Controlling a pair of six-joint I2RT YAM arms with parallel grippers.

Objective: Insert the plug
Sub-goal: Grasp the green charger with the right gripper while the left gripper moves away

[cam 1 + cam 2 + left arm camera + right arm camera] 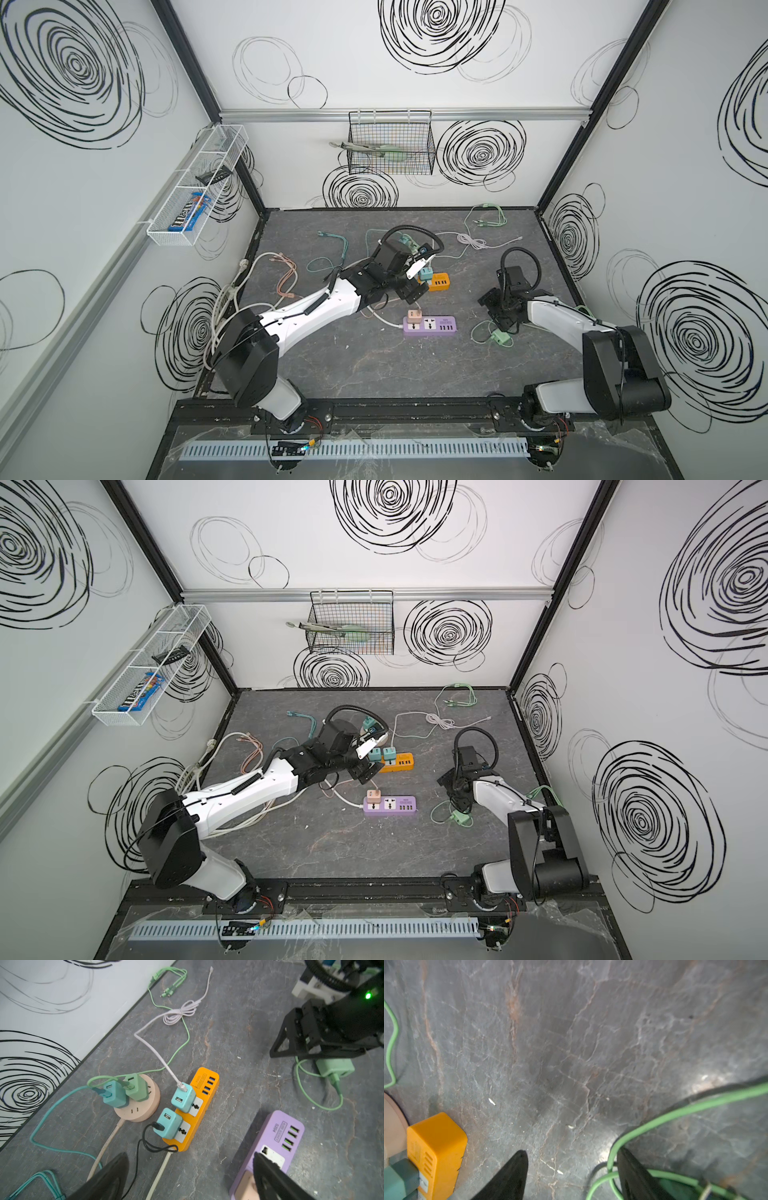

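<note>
Currently: approach to the grasp; plug not yet picked up.

- Plug, green, lies on the table to the right of the purple strip and apart from it. Its cable loops around it.
- Right hand hangs low just over the plug, fingers spread, only table and part of the cable loop between them. In the right wrist view the plug body sits outside one finger, not in the gap.
- Left hand is spread wide and empty, hovering between the orange strip and the purple strip.

Judgement, step in hand:
- Shift the right hand sideways until the plug body is centred in the gap, then close across its flat sides.
- Keep the fingers clear of the cable loop; a pinch on cable alone would likely let the plug swing.
- Prong direction is not readable from here. Check it before carrying.
- Likely target is the free socket on the purple strip, beside the pink adapter. Both sockets on the orange strip are taken.
- The strip looks loose on the table, so the left hand could pin it.
- Come down straight and press squarely.
</note>
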